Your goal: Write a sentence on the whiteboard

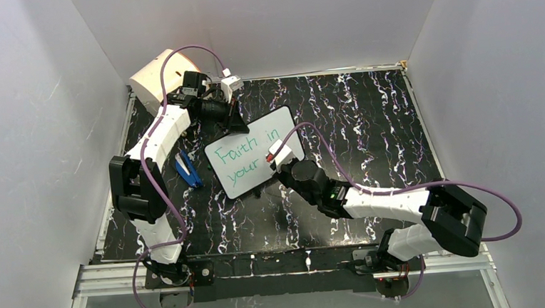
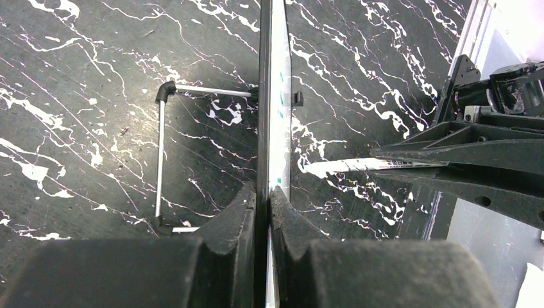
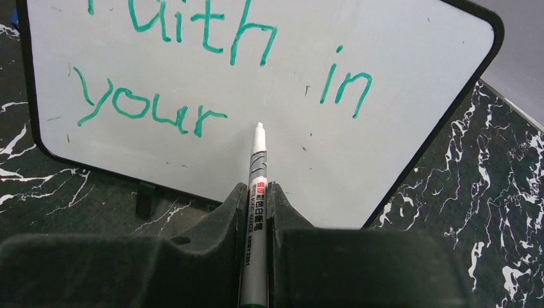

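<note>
Green sentence [image 1: 240, 154] reads "Faith in / your", so we judge it unfinished: at least one word is left after "your". Whiteboard [image 3: 398, 77] stands mid-counter [image 1: 368, 134]; our left hand [image 2: 263, 196] is clamped on its edge and our right hand [image 3: 256, 192] is closed tight on the marker [image 3: 256, 173], tip at the blank right of "your". Barrel print is too small to read.
</note>
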